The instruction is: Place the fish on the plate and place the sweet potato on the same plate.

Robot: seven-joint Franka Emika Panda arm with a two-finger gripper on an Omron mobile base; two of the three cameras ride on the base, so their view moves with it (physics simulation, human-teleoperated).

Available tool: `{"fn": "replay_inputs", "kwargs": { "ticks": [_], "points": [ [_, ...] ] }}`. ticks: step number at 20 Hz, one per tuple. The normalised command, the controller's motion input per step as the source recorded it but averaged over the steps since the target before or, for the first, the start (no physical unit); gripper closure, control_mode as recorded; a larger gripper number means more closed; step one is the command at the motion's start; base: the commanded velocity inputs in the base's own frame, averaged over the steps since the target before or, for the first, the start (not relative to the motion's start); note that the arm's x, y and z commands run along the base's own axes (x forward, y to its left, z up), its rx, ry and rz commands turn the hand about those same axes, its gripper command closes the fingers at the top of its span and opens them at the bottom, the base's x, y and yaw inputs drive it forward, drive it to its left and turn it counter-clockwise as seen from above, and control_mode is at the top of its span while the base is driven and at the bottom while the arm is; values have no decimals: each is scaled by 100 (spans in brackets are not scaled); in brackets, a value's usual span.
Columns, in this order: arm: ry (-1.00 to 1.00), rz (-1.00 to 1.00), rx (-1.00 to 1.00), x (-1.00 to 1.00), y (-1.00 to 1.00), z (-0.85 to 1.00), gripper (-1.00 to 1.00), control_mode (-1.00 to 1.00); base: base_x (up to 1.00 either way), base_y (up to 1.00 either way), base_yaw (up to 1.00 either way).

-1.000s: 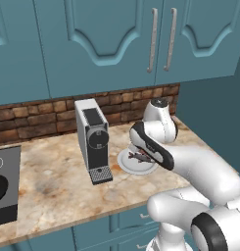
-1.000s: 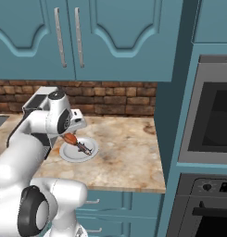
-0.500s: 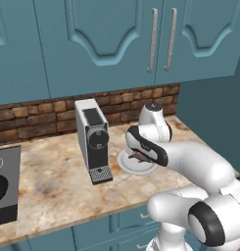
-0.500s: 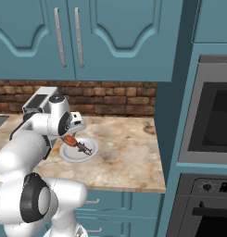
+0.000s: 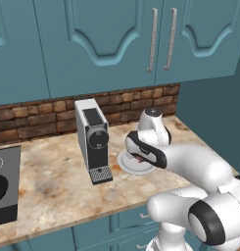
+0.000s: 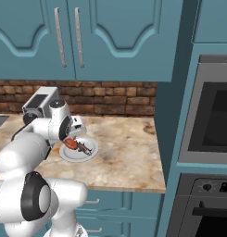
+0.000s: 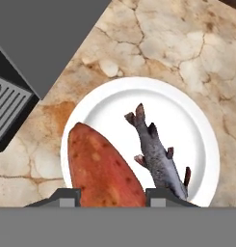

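The white plate (image 7: 187,120) lies on the marble counter right of the coffee machine, seen also as the plate (image 5: 135,167) and the plate (image 6: 80,157). The grey fish (image 7: 156,155) lies on its right half, tail pointing away from me; it shows as a thin dark fish (image 6: 85,149) from the right. The orange-red sweet potato (image 7: 102,169) sits between my fingertips over the plate's left half, and the same sweet potato (image 6: 71,144) hangs just above the plate. My gripper (image 7: 112,198) is shut on it, close over the plate (image 5: 139,160).
A grey coffee machine (image 5: 94,139) stands just left of the plate, its drip grille (image 7: 8,111) near the hand. A black stove (image 5: 5,188) is at the far left. A wall oven (image 6: 211,125) and tall cabinet close off the counter's right end.
The arm has shifted a little to the left over the plate, still with the sweet potato. The fish has stayed where it lay.
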Motion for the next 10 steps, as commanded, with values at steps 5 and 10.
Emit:
{"fn": "replay_inputs", "kwargs": {
  "ticks": [5,10],
  "points": [
    [-4,0,0,0,0,-11,100,-100,0,0,0],
    [-3,0,0,0,0,-15,100,-100,0,0,0]
  ]
}}
